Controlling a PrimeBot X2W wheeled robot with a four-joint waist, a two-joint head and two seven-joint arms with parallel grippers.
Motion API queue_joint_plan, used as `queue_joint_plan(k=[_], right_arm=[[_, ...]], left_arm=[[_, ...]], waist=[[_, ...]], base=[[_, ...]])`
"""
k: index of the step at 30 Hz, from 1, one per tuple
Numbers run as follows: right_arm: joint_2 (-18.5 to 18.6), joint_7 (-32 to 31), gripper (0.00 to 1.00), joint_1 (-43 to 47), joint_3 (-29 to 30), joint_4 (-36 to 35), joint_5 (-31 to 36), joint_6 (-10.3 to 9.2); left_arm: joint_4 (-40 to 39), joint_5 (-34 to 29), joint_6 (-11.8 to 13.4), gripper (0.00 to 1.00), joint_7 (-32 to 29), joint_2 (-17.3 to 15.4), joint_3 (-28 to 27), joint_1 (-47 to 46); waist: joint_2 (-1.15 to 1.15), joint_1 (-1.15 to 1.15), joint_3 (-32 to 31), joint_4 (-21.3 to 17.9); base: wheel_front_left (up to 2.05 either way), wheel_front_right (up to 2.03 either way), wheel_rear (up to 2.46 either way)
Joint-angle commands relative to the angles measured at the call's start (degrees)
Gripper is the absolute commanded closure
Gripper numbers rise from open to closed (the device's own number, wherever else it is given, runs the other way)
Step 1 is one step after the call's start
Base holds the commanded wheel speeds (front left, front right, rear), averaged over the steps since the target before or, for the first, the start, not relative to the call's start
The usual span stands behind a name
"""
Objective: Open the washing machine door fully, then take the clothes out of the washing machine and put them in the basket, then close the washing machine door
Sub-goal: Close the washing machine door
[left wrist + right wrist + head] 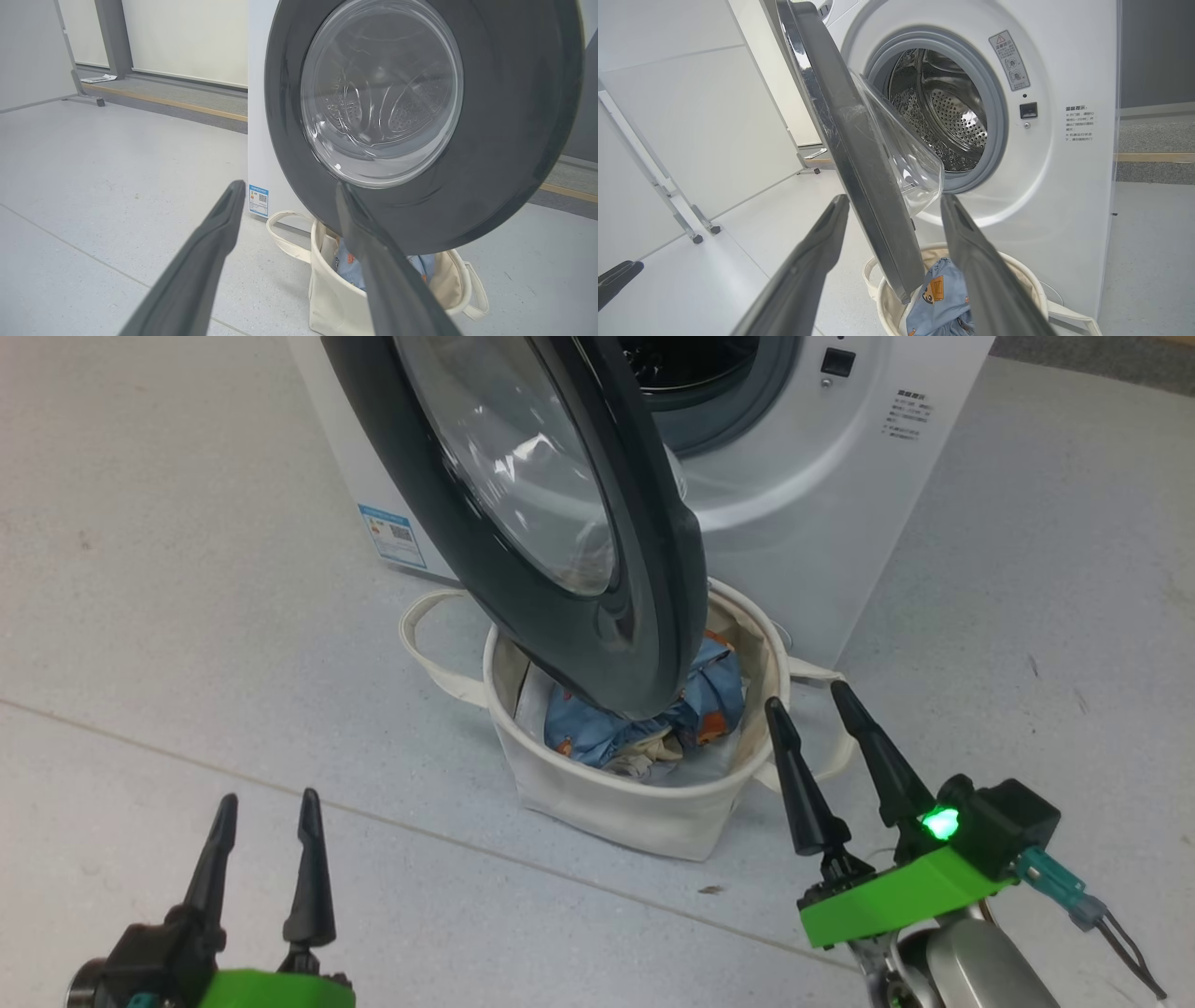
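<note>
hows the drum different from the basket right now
The drum is shiny perforated metal; the basket is soft cream canvas. The drum's mouth faces forward, while the basket's faces up. What shows of the drum is bare, while the basket holds the blue clothes. Both are round and open.

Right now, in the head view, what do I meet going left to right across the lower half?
Left gripper → basket → right gripper. The door hangs over the basket, so it is left out.
</note>
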State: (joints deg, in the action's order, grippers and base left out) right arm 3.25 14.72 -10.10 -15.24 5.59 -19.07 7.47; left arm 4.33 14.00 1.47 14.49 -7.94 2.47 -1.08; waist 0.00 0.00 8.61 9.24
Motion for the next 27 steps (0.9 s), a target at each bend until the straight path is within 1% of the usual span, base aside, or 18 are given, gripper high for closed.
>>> queue_joint_plan(k=[1, 6, 7, 8, 14, 19, 24, 27], right_arm=[[-0.4, 0.3, 0.0, -1.0, -1.4, -2.3, 0.3, 0.02], [-0.4, 0.3, 0.0, -1.4, -2.7, -3.9, -1.9, 0.02], [-0.4, 0.3, 0.46, -1.8, -3.5, -4.6, -1.8, 0.02], [-0.4, 0.3, 1.0, -2.2, -4.4, -5.2, -1.8, 0.02], [-0.4, 0.3, 1.0, -5.6, -10.6, -7.5, -1.2, 0.02], [-0.4, 0.3, 1.0, -9.7, -15.1, -6.0, 0.4, 0.02], [-0.4, 0.3, 1.0, -13.0, -14.9, -3.5, 1.7, 0.02], [-0.4, 0.3, 1.0, -14.9, -13.4, -2.3, 2.2, 0.02]], left_arm=[[-2.0, -0.8, -0.3, 0.0, 0.5, 0.0, -2.5, -1.3], [-1.9, -2.8, -2.2, 0.0, 0.5, 1.3, -2.9, -1.6], [-1.8, -3.0, -2.5, 0.0, 0.5, 1.6, -2.9, -1.7], [-1.8, -3.2, -2.8, 0.0, 0.5, 1.9, -3.0, -1.9], [-1.0, -4.5, -4.3, 0.0, 0.5, 3.1, -3.0, -3.3], [-0.8, -5.2, -4.9, 0.0, 0.5, 3.9, -3.0, -4.5], [-0.4, -5.4, -5.1, 0.0, 0.5, 4.6, -2.5, -5.6], [-1.0, -6.0, -4.3, 0.0, 0.5, 4.8, -2.5, -6.7]], waist=[[0.0, 0.0, 0.2, -0.1], [0.0, 0.0, 0.8, 0.1], [0.0, 0.0, 1.1, 0.1], [0.0, 0.0, 1.3, 0.2], [0.0, 0.0, 3.4, 1.3], [0.0, 0.0, 5.6, 2.6], [0.0, 0.0, 8.0, 4.2], [0.0, 0.0, 9.8, 4.7]], base=[[0.0, 0.0, 0.0], [0.0, 0.0, 0.0], [0.0, 0.0, 0.0], [0.0, 0.0, 0.0], [0.0, 0.0, 0.0], [0.0, 0.0, 0.0], [0.0, 0.0, 0.0], [0.0, 0.0, 0.0]])
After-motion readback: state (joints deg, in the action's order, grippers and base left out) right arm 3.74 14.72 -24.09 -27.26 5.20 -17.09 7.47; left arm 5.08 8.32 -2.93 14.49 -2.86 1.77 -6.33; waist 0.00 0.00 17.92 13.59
